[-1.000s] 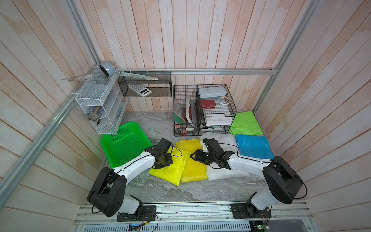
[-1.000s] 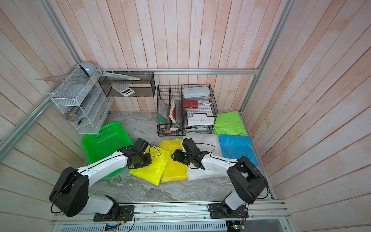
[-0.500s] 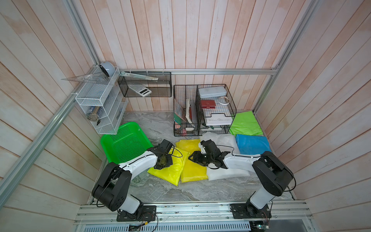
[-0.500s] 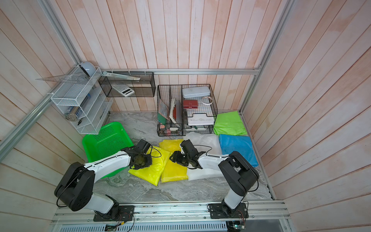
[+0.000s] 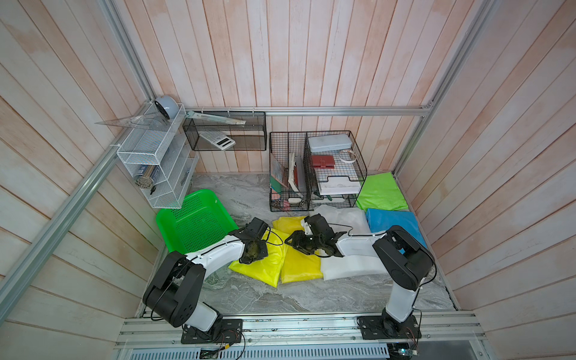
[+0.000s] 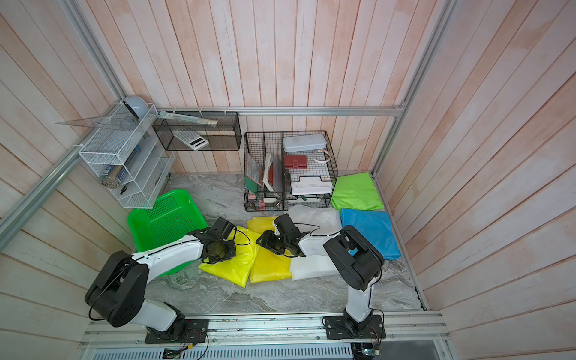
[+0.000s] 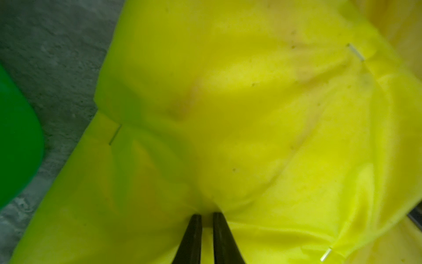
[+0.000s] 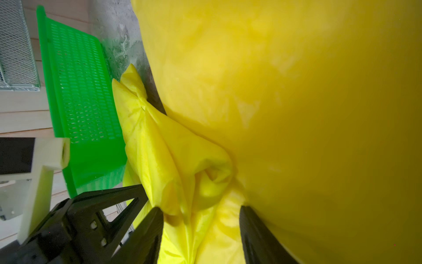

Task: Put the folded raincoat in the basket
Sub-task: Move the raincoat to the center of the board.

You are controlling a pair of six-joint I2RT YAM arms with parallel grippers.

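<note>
A lime-yellow folded raincoat [image 5: 265, 265] [image 6: 230, 268] lies on the marble floor just right of the green basket [image 5: 196, 224] [image 6: 162, 218], which holds nothing. My left gripper [image 5: 254, 252] [image 7: 207, 216] presses down on the raincoat's left part, shut on a pinch of its fabric [image 7: 228, 114]. My right gripper [image 5: 291, 241] [image 8: 201, 209] stands open at the raincoat's right edge. A bunched fold of the raincoat [image 8: 159, 148] lies between its fingers. In the right wrist view the basket [image 8: 80, 91] stands beyond that fold.
A darker yellow folded raincoat [image 5: 300, 265] [image 8: 296, 91] touches the lime one on the right, then come white [image 5: 352, 265], blue [image 5: 392, 221] and green [image 5: 381, 191] ones. Black wire racks [image 5: 314, 171] stand behind. A white mesh shelf [image 5: 156, 168] hangs over the basket's far left corner.
My right gripper has crept left onto the lime raincoat's edge and its arm has drawn in. The left gripper has stayed pinched on the fabric.
</note>
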